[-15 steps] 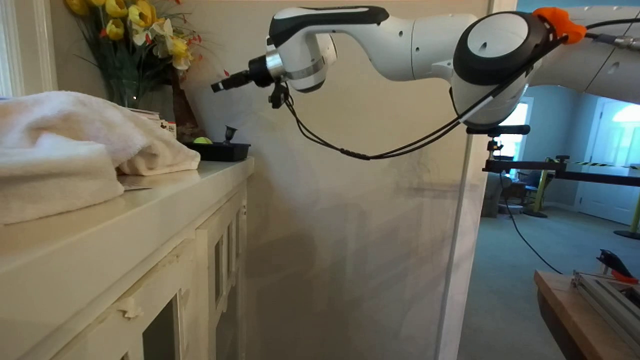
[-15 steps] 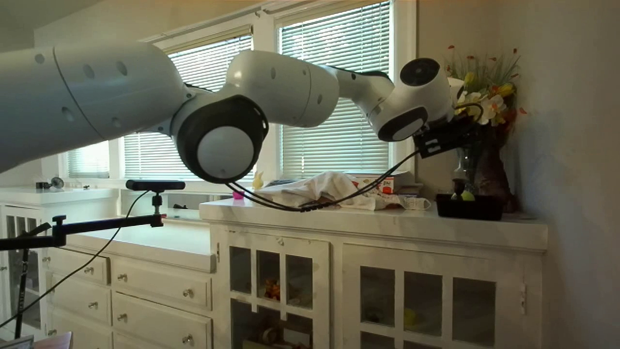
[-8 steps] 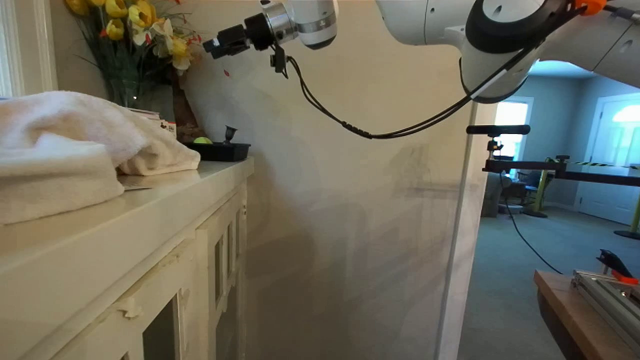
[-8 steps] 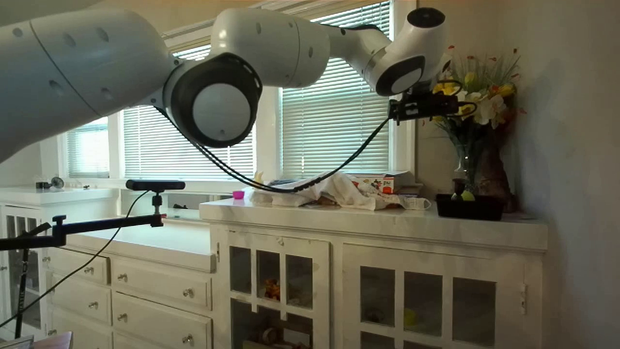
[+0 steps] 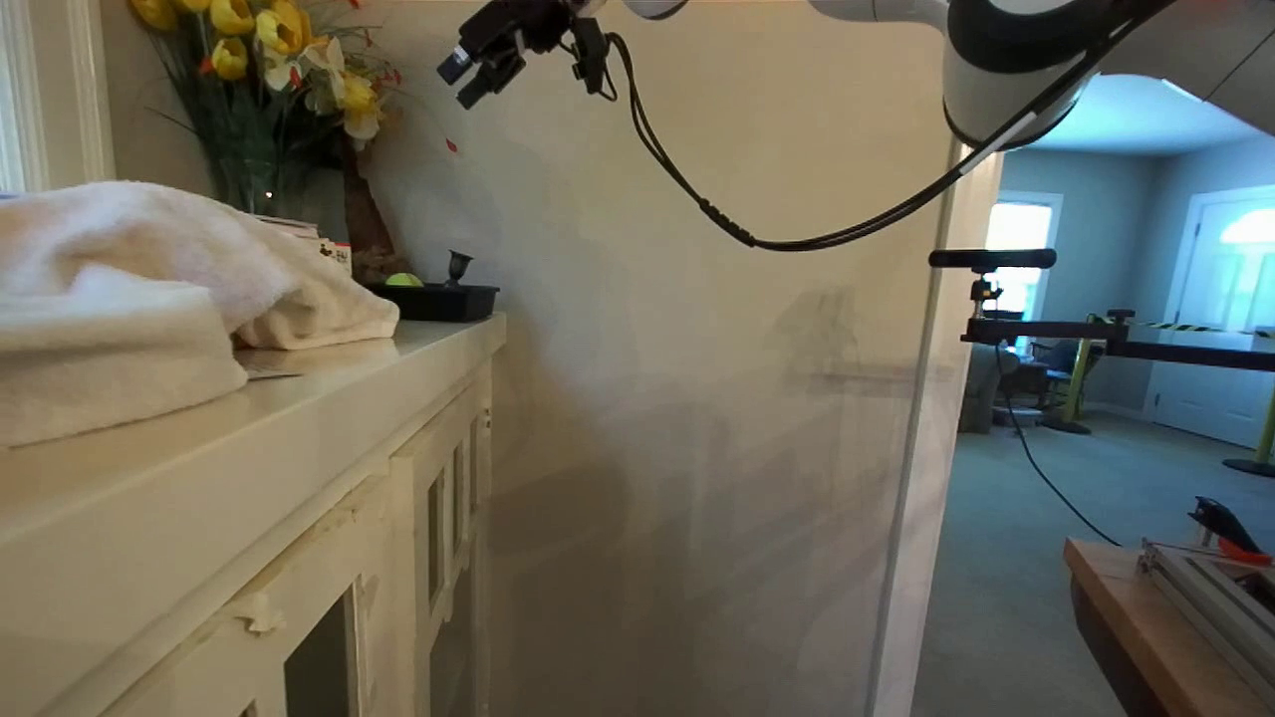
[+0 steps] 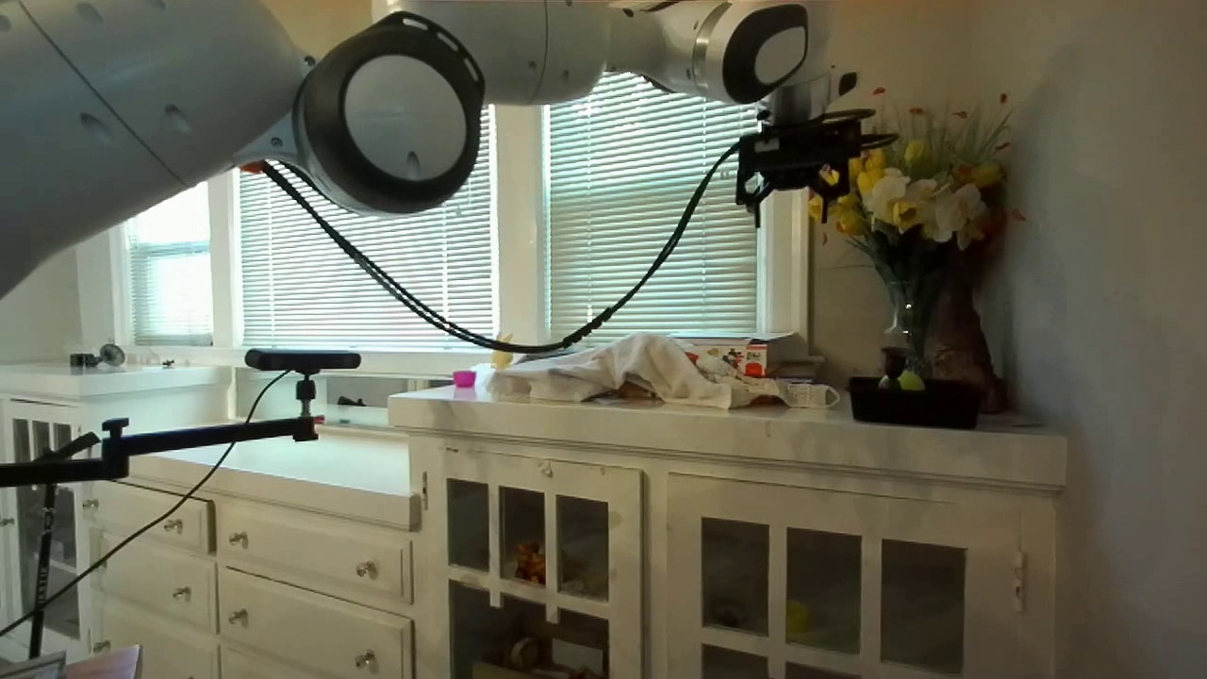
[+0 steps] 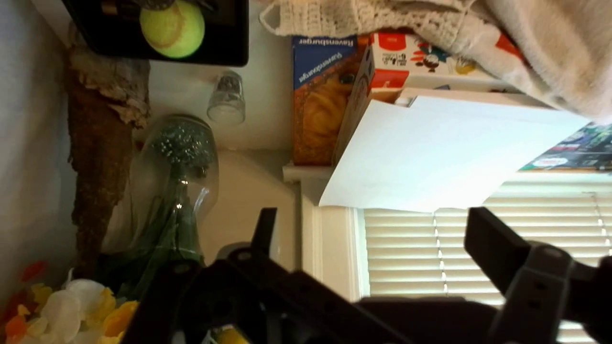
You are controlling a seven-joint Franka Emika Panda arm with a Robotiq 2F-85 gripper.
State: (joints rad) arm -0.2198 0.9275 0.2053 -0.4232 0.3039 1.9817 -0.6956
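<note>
Flowers [image 7: 64, 306] (wrist view) are cut off below.

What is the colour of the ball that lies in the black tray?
Yellow-green. The ball shows best in the wrist view.

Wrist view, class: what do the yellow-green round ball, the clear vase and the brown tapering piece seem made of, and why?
Yellow-green round ball: matte, probably felt, given its curved seam.
Clear rounded vase: glossy, glass or plastic; see-through, with bright highlights.
Brown tapering piece: matte, likely bark or wood; rough, flaky surface.
</note>
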